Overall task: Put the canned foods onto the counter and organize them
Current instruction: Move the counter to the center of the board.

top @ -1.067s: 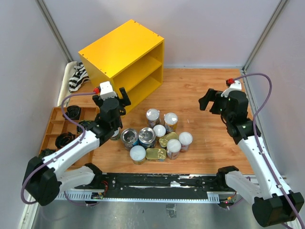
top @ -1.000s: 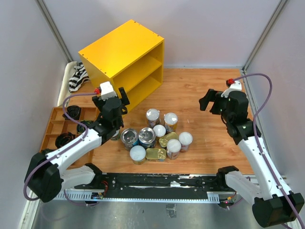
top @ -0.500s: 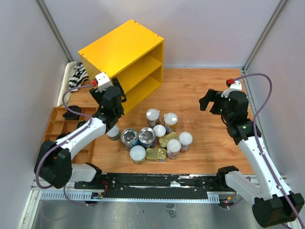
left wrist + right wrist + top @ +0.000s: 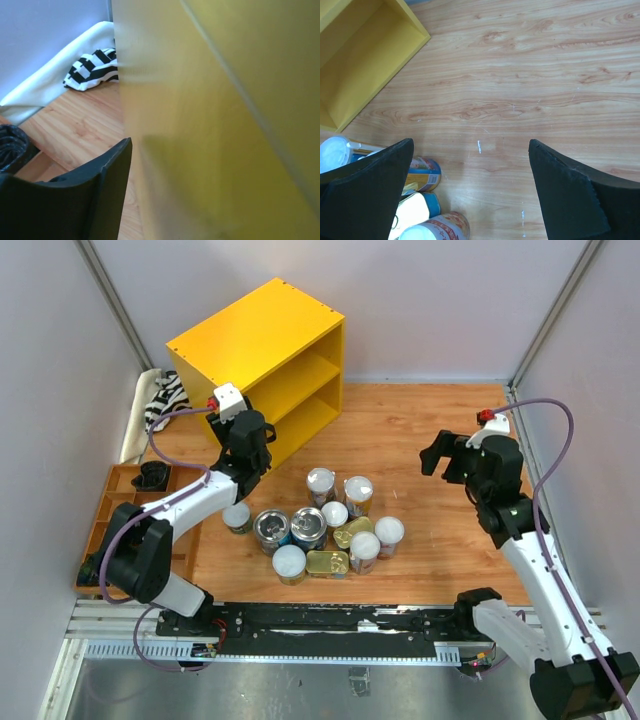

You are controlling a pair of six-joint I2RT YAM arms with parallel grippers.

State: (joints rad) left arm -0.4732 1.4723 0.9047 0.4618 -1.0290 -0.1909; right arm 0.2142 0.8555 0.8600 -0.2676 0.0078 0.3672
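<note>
The canned foods stand clustered mid-table: white-lidded tubes (image 4: 321,480), silver-topped cans (image 4: 308,525) and flat gold tins (image 4: 327,562). One tube (image 4: 237,515) stands apart on the left. The counter (image 4: 255,350) is the yellow two-shelf cabinet at the back left. My left gripper (image 4: 256,443) is at its front left corner. In the left wrist view one finger (image 4: 100,190) sits just beside the cabinet's side panel (image 4: 225,125), a thin gap between them, and the other finger is hidden. My right gripper (image 4: 470,142) hangs open and empty over bare wood right of the cans (image 4: 422,175).
A brown compartment tray (image 4: 110,510) with small dark lumps (image 4: 152,475) lies along the left edge. A striped cloth (image 4: 165,400) is bunched beside the cabinet by the left wall. A black rail (image 4: 330,625) runs along the near edge.
My left arm has swung away from the cans up to the cabinet's front left corner, and its jaws have narrowed. The right arm has barely moved.
</note>
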